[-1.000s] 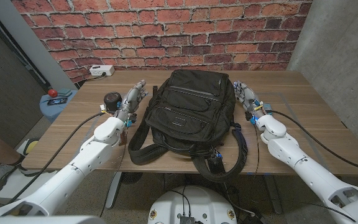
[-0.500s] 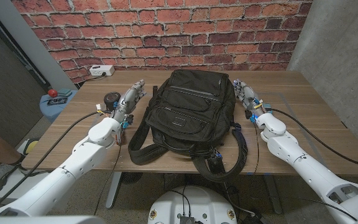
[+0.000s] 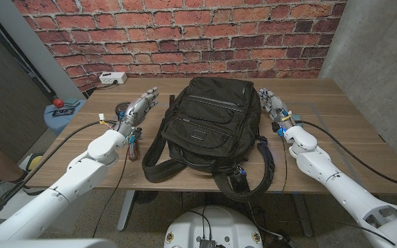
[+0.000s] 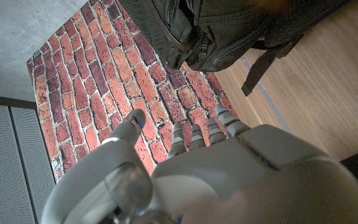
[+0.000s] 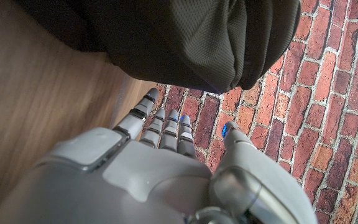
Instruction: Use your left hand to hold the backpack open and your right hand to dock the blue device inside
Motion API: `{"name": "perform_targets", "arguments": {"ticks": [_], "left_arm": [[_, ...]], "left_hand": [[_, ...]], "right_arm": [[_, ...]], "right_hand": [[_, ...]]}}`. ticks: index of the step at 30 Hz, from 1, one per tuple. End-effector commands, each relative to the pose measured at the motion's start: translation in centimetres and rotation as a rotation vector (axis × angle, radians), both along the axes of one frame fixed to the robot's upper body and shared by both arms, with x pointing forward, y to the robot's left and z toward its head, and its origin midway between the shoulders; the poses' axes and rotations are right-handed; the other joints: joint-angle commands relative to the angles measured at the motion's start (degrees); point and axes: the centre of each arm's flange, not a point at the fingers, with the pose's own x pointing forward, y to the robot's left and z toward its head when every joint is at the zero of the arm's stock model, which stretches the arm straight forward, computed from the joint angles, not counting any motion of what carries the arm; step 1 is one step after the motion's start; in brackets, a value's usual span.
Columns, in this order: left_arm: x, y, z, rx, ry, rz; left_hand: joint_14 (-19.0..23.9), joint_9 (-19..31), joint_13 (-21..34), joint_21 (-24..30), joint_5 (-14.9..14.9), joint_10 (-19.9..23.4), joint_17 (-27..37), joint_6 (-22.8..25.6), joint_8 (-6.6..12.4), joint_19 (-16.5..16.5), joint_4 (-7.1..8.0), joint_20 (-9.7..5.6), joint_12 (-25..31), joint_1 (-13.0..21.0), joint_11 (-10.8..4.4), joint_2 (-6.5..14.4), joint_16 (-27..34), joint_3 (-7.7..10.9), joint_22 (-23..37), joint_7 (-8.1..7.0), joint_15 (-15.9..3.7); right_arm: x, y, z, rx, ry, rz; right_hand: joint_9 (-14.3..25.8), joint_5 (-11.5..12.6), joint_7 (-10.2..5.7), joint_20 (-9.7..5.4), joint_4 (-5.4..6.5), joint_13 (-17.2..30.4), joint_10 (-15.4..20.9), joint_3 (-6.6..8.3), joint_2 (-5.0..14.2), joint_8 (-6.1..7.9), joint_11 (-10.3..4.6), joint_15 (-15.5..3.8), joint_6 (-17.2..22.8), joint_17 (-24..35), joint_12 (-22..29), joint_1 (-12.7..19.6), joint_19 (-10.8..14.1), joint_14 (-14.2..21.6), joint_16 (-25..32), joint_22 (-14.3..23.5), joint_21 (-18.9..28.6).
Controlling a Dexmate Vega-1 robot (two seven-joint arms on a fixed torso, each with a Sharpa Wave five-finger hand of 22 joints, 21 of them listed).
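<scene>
a: starting at the table's (image 3: 350,141) left edge, what's changed?

b: the left hand (image 3: 135,110) has lifted and drawn away from the backpack (image 3: 209,124), toward the left edge. a second ago it lay close beside the bag's left side; now there's a clear strip of wood between them. its fingers are stretched out and a little apart, holding nothing. in the left wrist view the hand (image 4: 185,162) reaches toward the brick wall (image 3: 185,34) with the bag (image 4: 229,28) off to one side, not touching.

a: and the dark round thing by that hand?

b: the small black cylinder (image 3: 121,108) was in plain sight earlier; now the hand covers most of it. i can't tell whether it's the device, and i see nothing blue on the table.

a: the backpack?

b: unmoved. it lies flat in the middle of the table, top toward the far edge, zipped closed, straps (image 3: 158,162) trailing to the near edge.

a: right side?

b: the right hand (image 3: 273,107) is where it was, just beside the bag's right side, fingers extended close together, gripping nothing. the right wrist view shows it (image 5: 166,162) over the wood with the bag (image 5: 185,37) just ahead. a white power strip (image 3: 113,78) sits on the table at the far left corner.
</scene>
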Motion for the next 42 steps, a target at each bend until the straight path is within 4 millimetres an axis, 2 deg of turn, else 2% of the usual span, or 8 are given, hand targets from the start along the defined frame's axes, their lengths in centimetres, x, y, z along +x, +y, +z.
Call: {"name": "perform_targets", "arguments": {"ticks": [1, 16, 22, 28, 30, 35, 40, 42], "left_arm": [[-1.7, 0.6, 1.1, 0.114, -0.059, 0.014], [-2.7, 0.1, 3.5, 0.322, -0.124, 0.039], [-3.3, 0.4, 4.0, 0.381, -0.144, 0.058], [-4.1, 0.8, 4.0, 0.431, -0.181, 0.093], [-4.5, 0.9, 3.9, 0.442, -0.207, 0.112], [-5.4, 1.0, 3.6, 0.460, -0.268, 0.145], [-6.3, 1.1, 3.0, 0.466, -0.334, 0.168], [-6.6, 1.2, 2.9, 0.478, -0.359, 0.180]], "left_hand": [[0.1, 0.1, 0.1, -0.3, 0.7, 0.6, 0.2, 1.2, 0.58, 0.6, -0.92, -0.09, 0.4, 1.1, -0.33, -0.2, 0.0, 0.33, 0.1, 0.15, -0.09], [0.8, 0.1, 0.1, -0.6, 1.9, 1.9, 0.2, 2.6, 0.61, 1.3, -2.58, 0.01, 0.6, 2.1, -0.93, -0.6, 0.1, 0.31, 0.1, -0.14, -0.49], [0.8, 0.1, 0.2, -0.7, 2.2, 2.2, 0.2, 3.0, 0.61, 1.5, -2.97, -0.03, 0.6, 2.3, -0.86, -0.7, 0.0, 0.30, 0.1, -0.29, -0.62], [1.6, 0.1, 0.2, -0.9, 2.9, 3.7, 0.2, 4.7, 0.90, 2.1, -3.84, 0.16, 1.0, 3.0, -1.52, -1.2, 0.2, 0.22, 0.1, -0.54, -0.98], [3.3, 0.1, 0.3, -0.8, 3.5, 5.5, 0.2, 6.3, 1.06, 3.3, -4.53, 0.25, 1.5, 3.9, -1.94, -1.5, 0.6, 0.20, 0.1, -0.70, -1.19], [4.7, 0.1, 0.4, -0.7, 4.1, 8.4, 0.2, 8.0, 1.13, 4.9, -5.07, 0.63, 2.2, 5.3, -2.32, -2.1, 0.6, 0.24, 0.2, -0.79, -2.01], [8.1, 0.2, 0.6, -0.1, 4.7, 11.3, 0.3, 11.0, 1.36, 8.1, -5.29, 1.63, 2.8, 7.0, -2.86, -3.0, 1.0, 0.09, 0.3, -0.54, -2.58], [8.6, 0.2, 0.6, 0.0, 4.8, 11.7, 0.3, 11.2, 1.30, 8.6, -5.30, 1.52, 2.8, 7.2, -2.76, -3.2, 1.1, 0.04, 0.4, -0.52, -2.62]], "right_arm": [[-0.4, -0.5, 0.2, -0.003, -0.012, -0.020], [-0.4, -1.6, 0.2, 0.020, -0.021, -0.049], [-0.5, -1.8, 0.0, 0.025, -0.022, -0.054], [-0.9, -2.0, -0.3, 0.032, -0.026, -0.063], [-1.1, -2.0, -0.3, 0.036, -0.027, -0.065], [-1.4, -2.0, -0.5, 0.039, -0.030, -0.069], [-1.6, -1.9, -0.5, 0.045, -0.033, -0.070], [-1.7, -1.9, -0.4, 0.047, -0.037, -0.071]], "right_hand": [[0.2, 0.2, -0.18, -1.12, -0.45, 0.1, 0.2, 0.17, -0.05, 0.02, -0.18, 0.47, 0.4, 0.1, -0.1, 0.8, 0.3, 0.3, -0.1, 0.2, 0.2], [0.2, 0.2, -0.18, -1.18, -0.61, 0.1, 0.3, 0.15, -0.02, -0.02, -0.06, 0.45, 0.4, 0.1, -0.2, 0.8, 0.3, 0.4, -0.1, 0.2, 0.3], [0.1, 0.2, -0.21, -1.18, -0.66, 0.1, 0.3, 0.14, 0.00, -0.04, -0.10, 0.43, 0.3, 0.1, -0.2, 0.8, 0.3, 0.3, -0.1, 0.2, 0.3], [0.1, 0.2, -0.18, -1.20, -0.67, 0.0, 0.3, 0.12, 0.03, -0.03, -0.14, 0.44, 0.4, 0.1, -0.2, 0.8, 0.3, 0.3, -0.1, 0.2, 0.3], [0.1, 0.2, -0.15, -1.19, -0.70, 0.0, 0.3, 0.12, 0.04, -0.04, -0.13, 0.41, 0.4, 0.1, -0.2, 0.8, 0.3, 0.3, -0.1, 0.2, 0.3], [0.1, 0.2, -0.17, -1.21, -0.73, 0.0, 0.3, 0.10, 0.05, -0.04, -0.08, 0.48, 0.4, 0.1, -0.3, 0.8, 0.3, 0.4, -0.1, 0.2, 0.3], [0.1, 0.2, -0.15, -1.19, -0.76, 0.0, 0.2, 0.09, 0.09, -0.07, -0.06, 0.48, 0.4, 0.1, -0.3, 0.8, 0.3, 0.4, -0.1, 0.2, 0.3], [0.1, 0.2, -0.11, -1.23, -0.75, 0.0, 0.2, 0.07, 0.10, -0.09, 0.02, 0.49, 0.3, 0.1, -0.3, 0.7, 0.3, 0.3, -0.1, 0.2, 0.3]]}}
